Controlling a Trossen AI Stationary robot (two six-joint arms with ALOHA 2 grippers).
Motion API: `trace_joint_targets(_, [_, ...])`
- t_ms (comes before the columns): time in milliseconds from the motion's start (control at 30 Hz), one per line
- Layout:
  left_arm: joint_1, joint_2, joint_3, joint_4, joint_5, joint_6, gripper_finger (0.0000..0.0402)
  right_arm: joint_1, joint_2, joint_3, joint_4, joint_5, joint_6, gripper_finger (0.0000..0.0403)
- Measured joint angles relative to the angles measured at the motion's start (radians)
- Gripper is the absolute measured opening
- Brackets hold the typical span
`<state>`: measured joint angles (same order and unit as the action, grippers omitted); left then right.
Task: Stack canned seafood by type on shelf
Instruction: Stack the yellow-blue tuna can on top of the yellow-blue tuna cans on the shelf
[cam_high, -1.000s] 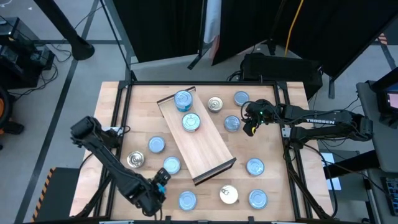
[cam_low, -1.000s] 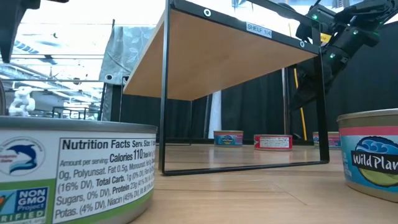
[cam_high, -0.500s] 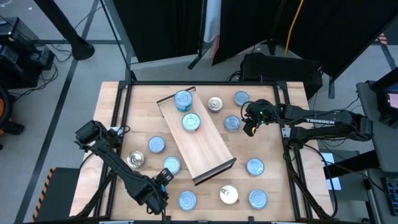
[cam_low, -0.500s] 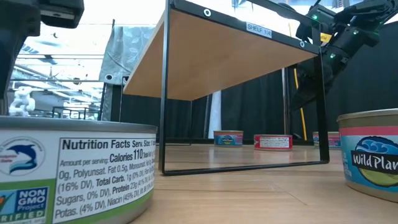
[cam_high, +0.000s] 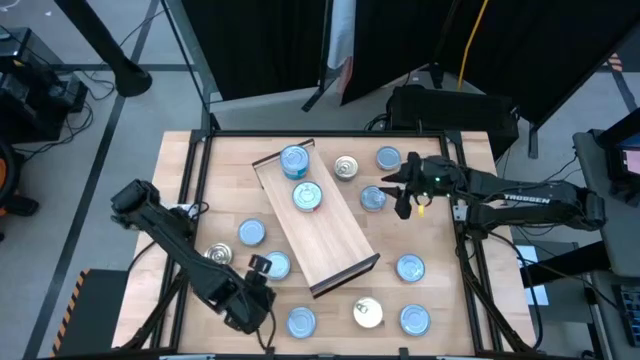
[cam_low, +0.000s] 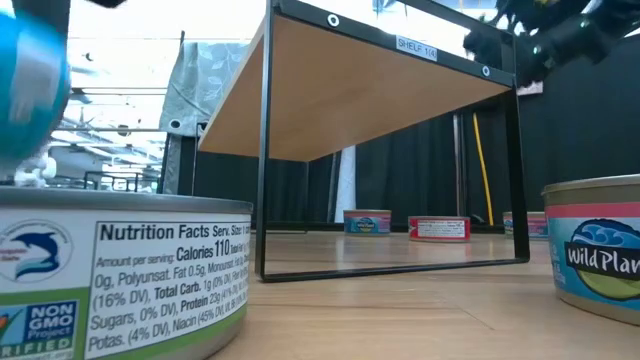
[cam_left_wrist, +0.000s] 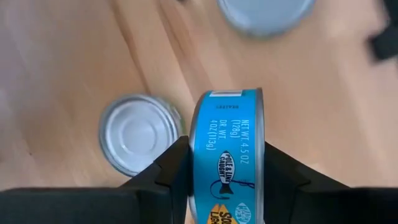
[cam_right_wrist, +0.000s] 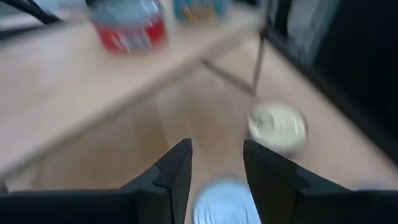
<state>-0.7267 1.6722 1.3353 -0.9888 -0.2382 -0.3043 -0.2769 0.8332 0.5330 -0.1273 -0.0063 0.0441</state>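
Observation:
The shelf (cam_high: 325, 235) lies slantwise mid-table with two blue-topped tins (cam_high: 295, 160) (cam_high: 307, 195) on its far end. Loose tins of canned seafood lie around it. My left gripper (cam_high: 258, 272) hangs near the table's near left, shut on a blue tin (cam_left_wrist: 230, 155); that tin shows as a blue blur (cam_low: 30, 90) in the low view. My right gripper (cam_high: 398, 190) (cam_right_wrist: 216, 162) hovers to the right of the shelf's far end, above a blue-topped tin (cam_high: 372, 198). It is open, with nothing between its fingers. My left gripper pinches the blue tin between its two fingers, one finger (cam_left_wrist: 174, 168) on each flat end. The fingers come from above, pointing steeply down. The tin stands on edge with its label wall (cam_left_wrist: 227, 134) toward the wrist, lifted clear of the table.
Below the held tin lie a silvery tin (cam_left_wrist: 140, 134) and a blue-topped one (cam_high: 250, 232). Other tins sit near the front edge (cam_high: 300, 322) (cam_high: 368, 313) (cam_high: 415, 320), at the right (cam_high: 410, 268) and at the far side (cam_high: 346, 167) (cam_high: 388, 157). A black frame rims the table (cam_high: 200, 170).
My left gripper has risen and gone a little toward the far edge with the blue tin, which now shows lifted in the low view. My right gripper has also risen and tipped its fingers up toward level.

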Motion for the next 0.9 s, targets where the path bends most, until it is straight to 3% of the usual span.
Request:
trace_joint_targets(133, [0.000, -0.117, 0.043, 0.002, -0.083, -0.069, 0.0136, 0.044, -0.044, 0.000, 0.134, 0.002, -0.091, 0.0137])
trace_joint_targets(233, [0.000, -0.211, 0.090, 0.007, -0.213, -0.072, 0.0136, 0.052, -0.063, 0.000, 0.258, 0.011, -0.127, 0.0137])
trace_joint_targets(433, [0.047, -0.400, 0.148, 0.132, -0.491, 0.202, 0.0136, 0.048, -0.058, 0.000, 0.546, 0.013, -0.169, 0.0137])
trace_joint_targets(667, [0.282, -0.569, 0.153, 0.570, -0.707, 0.511, 0.0136, 0.048, 0.006, 0.000, 0.888, 0.013, -0.200, 0.0137])
trace_joint_targets(767, [0.406, -0.603, 0.153, 0.675, -0.773, 0.467, 0.0136, 0.048, 0.029, 0.000, 0.944, 0.051, -0.185, 0.0137])
trace_joint_targets(900, [0.583, -0.622, 0.153, 0.713, -0.717, 0.396, 0.0136, 0.048, 0.037, 0.000, 0.941, 0.120, -0.178, 0.0137])
